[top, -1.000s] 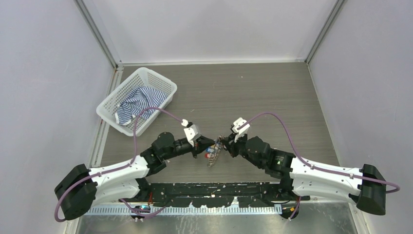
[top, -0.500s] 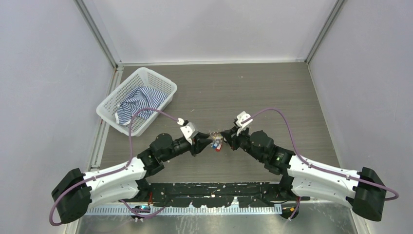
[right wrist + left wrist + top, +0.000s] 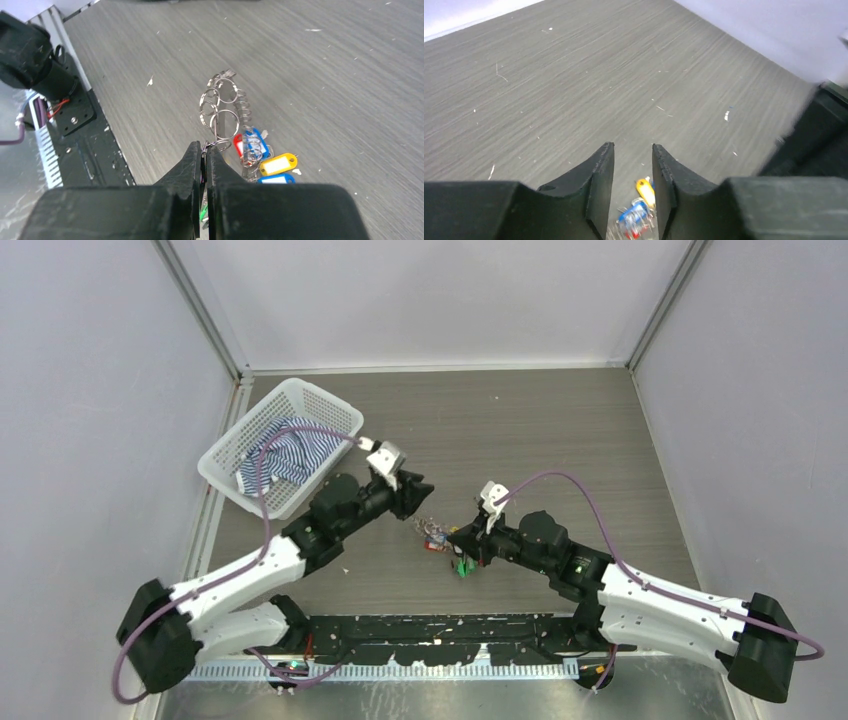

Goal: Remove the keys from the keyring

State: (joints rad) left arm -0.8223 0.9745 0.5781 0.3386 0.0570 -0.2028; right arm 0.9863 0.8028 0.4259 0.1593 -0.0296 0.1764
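The keys [image 3: 432,533] hang bunched from my right gripper between the arms, with red, blue and yellow tags. In the right wrist view the silvery coiled keyring [image 3: 243,106] with smaller rings lies beyond the tags [image 3: 277,163]. My right gripper [image 3: 460,539] [image 3: 204,145] is raised and shut on a key from the bunch; a green tag [image 3: 462,565] hangs under its jaws. My left gripper [image 3: 422,488] [image 3: 633,146] is open and empty, raised above and behind the bunch. The yellow tag [image 3: 644,192] and a blue tag [image 3: 634,212] show below its fingers.
A white mesh basket [image 3: 225,455] holding a blue-striped cloth [image 3: 285,450] stands at the back left. The black base rail [image 3: 440,635] runs along the near edge. Grey walls close in both sides and the back.
My left gripper has let go of the bunch, opened and moved up and back to the left. The bunch now hangs from my right gripper. My right gripper has stayed about where it was with its key.
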